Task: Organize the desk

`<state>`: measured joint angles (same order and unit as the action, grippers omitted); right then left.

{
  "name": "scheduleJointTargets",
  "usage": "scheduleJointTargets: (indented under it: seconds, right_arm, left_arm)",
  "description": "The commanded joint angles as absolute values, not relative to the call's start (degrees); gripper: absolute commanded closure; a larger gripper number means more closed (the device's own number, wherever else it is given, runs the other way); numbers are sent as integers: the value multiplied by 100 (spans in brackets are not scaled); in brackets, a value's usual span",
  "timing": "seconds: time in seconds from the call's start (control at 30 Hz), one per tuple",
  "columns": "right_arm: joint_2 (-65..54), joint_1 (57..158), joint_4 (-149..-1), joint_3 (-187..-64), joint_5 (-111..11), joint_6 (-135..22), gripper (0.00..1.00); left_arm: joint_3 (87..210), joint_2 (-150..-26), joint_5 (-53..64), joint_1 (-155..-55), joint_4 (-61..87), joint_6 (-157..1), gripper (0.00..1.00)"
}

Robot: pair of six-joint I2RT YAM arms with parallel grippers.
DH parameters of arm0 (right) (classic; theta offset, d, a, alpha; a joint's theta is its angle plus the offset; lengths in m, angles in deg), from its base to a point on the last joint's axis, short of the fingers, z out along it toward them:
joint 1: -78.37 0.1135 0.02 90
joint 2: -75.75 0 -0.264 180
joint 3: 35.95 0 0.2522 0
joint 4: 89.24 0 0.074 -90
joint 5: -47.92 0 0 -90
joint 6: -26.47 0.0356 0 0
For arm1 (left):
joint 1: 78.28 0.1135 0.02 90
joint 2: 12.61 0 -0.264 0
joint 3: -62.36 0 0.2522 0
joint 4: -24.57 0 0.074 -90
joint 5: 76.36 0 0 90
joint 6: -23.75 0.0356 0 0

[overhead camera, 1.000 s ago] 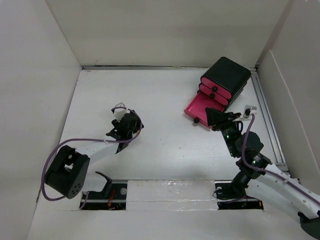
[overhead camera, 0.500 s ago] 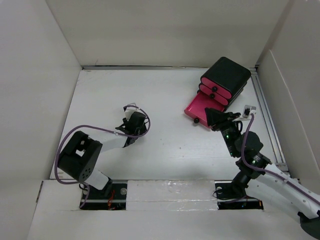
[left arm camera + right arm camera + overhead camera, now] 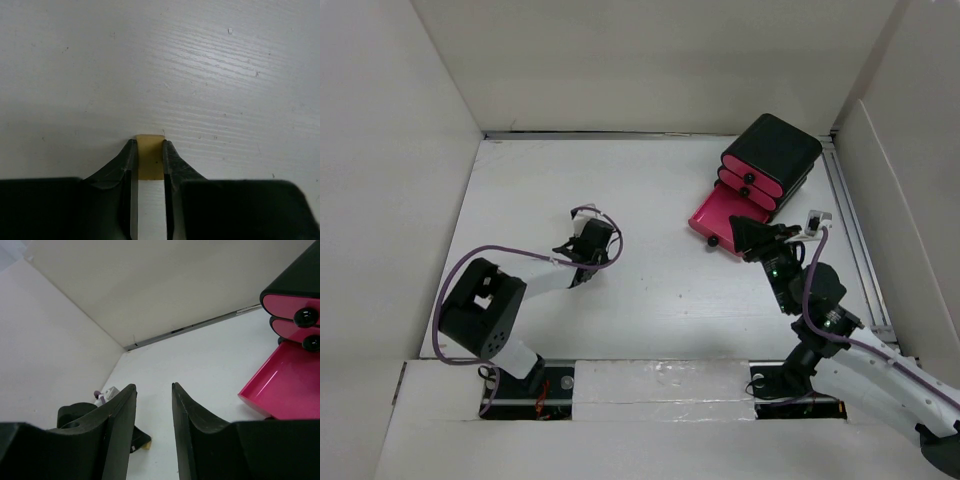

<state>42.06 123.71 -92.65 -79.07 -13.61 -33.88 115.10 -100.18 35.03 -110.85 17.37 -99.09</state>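
Counter (image 3: pixel 660 290) spans the view beneath both arms. Drawer box (image 3: pixel 772 158) stands far right, bottom drawer (image 3: pixel 720 215) pulled out. Right gripper (image 3: pixel 748 236) beside it: slightly parted, empty. Left gripper (image 3: pixel 149 143), centre-left, is clamped on a small tan block (image 3: pixel 150 156). Advised: lift clear, release low inside the drawer.

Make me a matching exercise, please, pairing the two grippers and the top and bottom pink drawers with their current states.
Things:
1. left gripper
2. right gripper
3. top drawer
4. bottom drawer

States:
A. pulled out
B. open, holding nothing
C. pushed in
D. shut on a small tan block

Pairs: 1-D; 2-B; 3-C; 4-A
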Motion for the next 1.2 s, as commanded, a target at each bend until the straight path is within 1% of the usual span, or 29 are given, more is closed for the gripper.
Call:
scheduleJointTargets:
  seconds: [0.0,0.1,0.17,0.2,0.27,0.3,0.37,0.4,0.43,0.47,0.5,0.57,0.6,0.63,0.67,0.7,0.73,0.77,0.8,0.83,0.87,0.9,0.93,1.03,1.1,1.17]
  right_arm:
    - [4297,12337,-9473,-8047,-1395,-3338,60]
    - [4341,12337,-9455,-8056,-1422,-3329,60]
    - [4341,12337,-9490,-8021,-1396,-3329,60]
    - [4341,12337,-9490,-8021,-1395,-3312,60]
    - [4350,12337,-9447,-8047,-1439,-3303,60]
    - [4350,12337,-9447,-8047,-1439,-3303,60]
    - [4402,12337,-9455,-8021,-1413,-3303,60]
    - [4437,12337,-9438,-8021,-1370,-3312,60]
    - [4438,12337,-9420,-8021,-1369,-3312,60]
    - [4481,12337,-9411,-8021,-1395,-3320,60]
    - [4543,12337,-9403,-8012,-1352,-3329,60]
    - [4596,12337,-9438,-7977,-1290,-3320,60]
    - [4596,12337,-9438,-7959,-1281,-3329,60]
    - [4596,12337,-9429,-7968,-1299,-3329,60]
    - [4613,12337,-9412,-7985,-1351,-3329,60]
    - [4596,12337,-9385,-8012,-1334,-3338,60]
    - [4605,12337,-9376,-8012,-1299,-3329,60]
    - [4596,12337,-9394,-7994,-1281,-3338,60]
    - [4587,12337,-9420,-7977,-1273,-3329,60]
    - [4578,12337,-9438,-7977,-1316,-3329,60]
    - [4561,12337,-9429,-7994,-1334,-3329,60]
    - [4535,12337,-9429,-8012,-1369,-3329,60]
    - [4526,12337,-9438,-7994,-1352,-3329,60]
    - [4412,12337,-9499,-7985,-1369,-3320,60]
    - [4332,12337,-9482,-8021,-1413,-3312,60]
    - [4280,12337,-9525,-8012,-1369,-3303,60]
  left_arm:
    - [11611,-9726,3123,-11080,1756,-9956,100]
    - [11742,-9418,2649,-11299,2203,-9973,100]
    - [12031,-9574,2419,-11632,2328,-10000,100]
    - [12398,-9688,2427,-11781,2390,-9982,100]
    - [12874,-10171,2524,-12228,2434,-9860,100]
    - [13372,-10373,2498,-12327,2478,-9833,100]
    - [13937,-11041,2182,-12511,2469,-9754,100]
    - [14740,-11652,2060,-12591,2539,-9684,100]
    - [14748,-11658,2058,-12591,2540,-9683,100]
    - [15010,-11867,2024,-12591,2522,-9666,100]
    - [15586,-12069,1936,-12591,2470,-9657,100]
    - [16161,-12649,1708,-12591,2408,-9666,100]
    - [16729,-12825,1594,-12591,2286,-9657,100]
    - [16970,-13123,1401,-12591,2215,-9639,81]
    - [17172,-13239,1399,-12591,2032,-9639,69]
    - [17392,-13327,1399,-12591,1969,-9648,59]
    - [17394,-13380,1216,-12591,1968,-9622,42]
    - [17351,-13364,1223,-12591,1994,-9596,37]
    - [17141,-13329,1223,-12591,2047,-9569,35]
    - [16956,-13154,1276,-12591,2126,-9508,35]
    - [16737,-13013,1311,-12591,2388,-9499,37]
    - [16195,-12881,1311,-12591,2538,-9481,40]
    - [15912,-12575,1581,-12591,2635,-9481,46]
    - [14874,-12039,1733,-12644,3057,-9490,59]
    - [14321,-11887,1733,-12714,3355,-9499,62]
    - [14195,-11887,1681,-12854,3348,-9412,65]
